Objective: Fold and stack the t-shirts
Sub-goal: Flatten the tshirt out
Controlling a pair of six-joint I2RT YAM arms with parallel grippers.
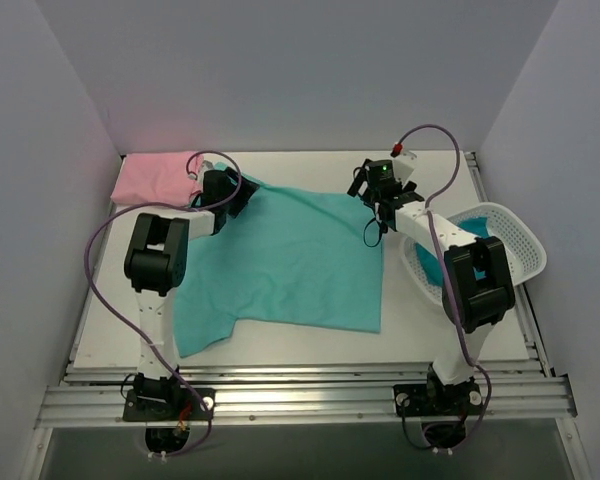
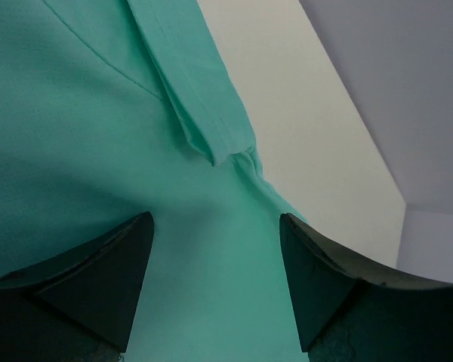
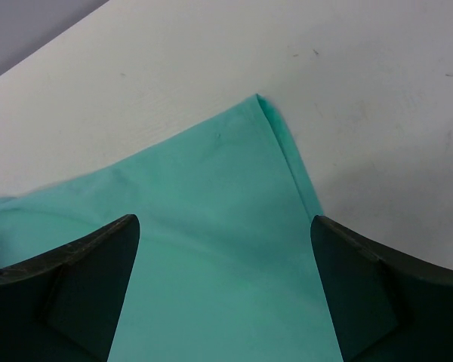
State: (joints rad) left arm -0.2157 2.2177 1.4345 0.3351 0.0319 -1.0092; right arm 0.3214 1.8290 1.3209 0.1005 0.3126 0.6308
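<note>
The mint-green t-shirt [image 1: 290,255] lies spread flat on the tabletop [image 1: 100,320], its far edge running left to right between the arms. The left jaws stand apart over its far-left corner by the pink t-shirt [image 1: 155,178]. The right jaws gape over the far-right corner near the basket [image 1: 510,240], and neither pair is closed on cloth.
</note>
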